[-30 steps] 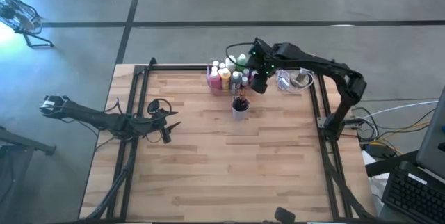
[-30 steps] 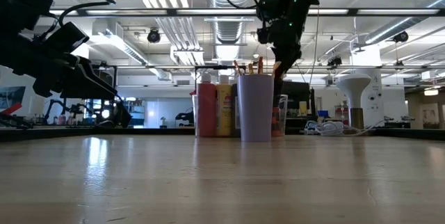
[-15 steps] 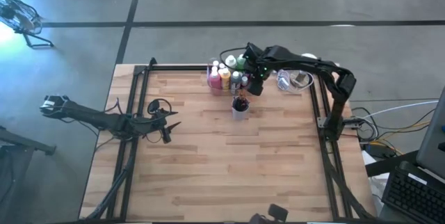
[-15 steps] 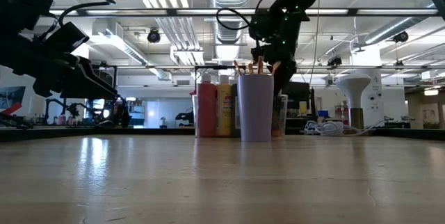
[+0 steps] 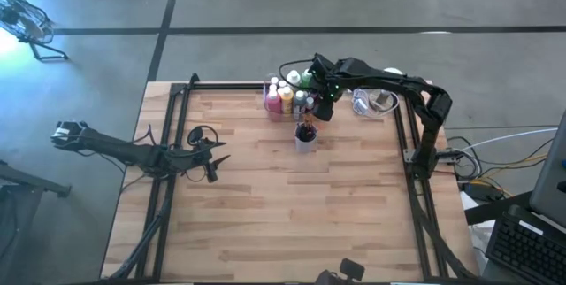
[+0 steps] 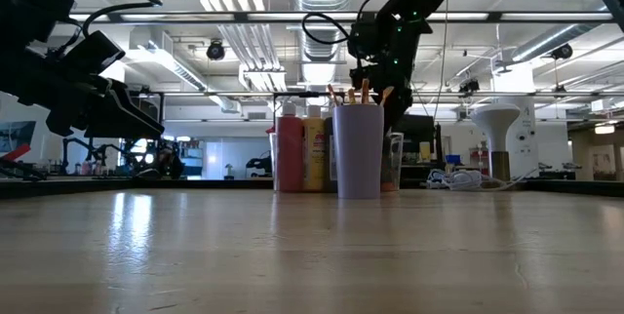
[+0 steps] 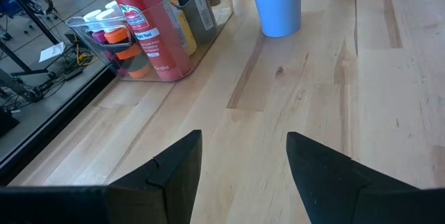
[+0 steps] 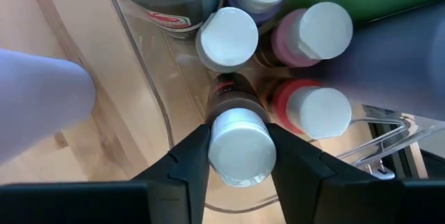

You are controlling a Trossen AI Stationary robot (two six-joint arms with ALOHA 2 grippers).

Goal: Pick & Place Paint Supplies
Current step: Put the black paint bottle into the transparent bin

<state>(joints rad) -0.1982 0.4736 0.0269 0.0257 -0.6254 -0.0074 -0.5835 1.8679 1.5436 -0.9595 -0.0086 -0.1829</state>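
A clear bin [image 5: 285,99] at the table's far edge holds several paint bottles with white caps [image 8: 226,37]. In the low view a tall red bottle [image 6: 290,153] and a yellow one [image 6: 314,153] stand in it. In front of the bin, a pale cup [image 5: 305,136] holds paintbrushes, handles up [image 6: 353,92]. My right gripper [image 8: 240,156] points down into the bin, shut on a small dark bottle [image 8: 235,102]. My left gripper [image 7: 243,161] waits open at the table's left [image 5: 210,163], with nothing between its fingers. My right gripper pinches the small bottle's white cap [image 8: 240,147] between its two fingers, one on each side. The fingers come from above, pointing steeply down. The bottle hangs below them among the other bottles in the bin. Whether its base stands on the bin's floor, I cannot tell.
A clear object with cables [image 5: 376,101] lies at the far right corner. Black frame rails [image 5: 411,188] run along the table's sides. The wooden top [image 5: 283,223] is bare over its middle and near half.
My right gripper has come down and a little toward the table's left, lowering the small bottle in among the bottles in the bin. It moved mostly in the first half second.
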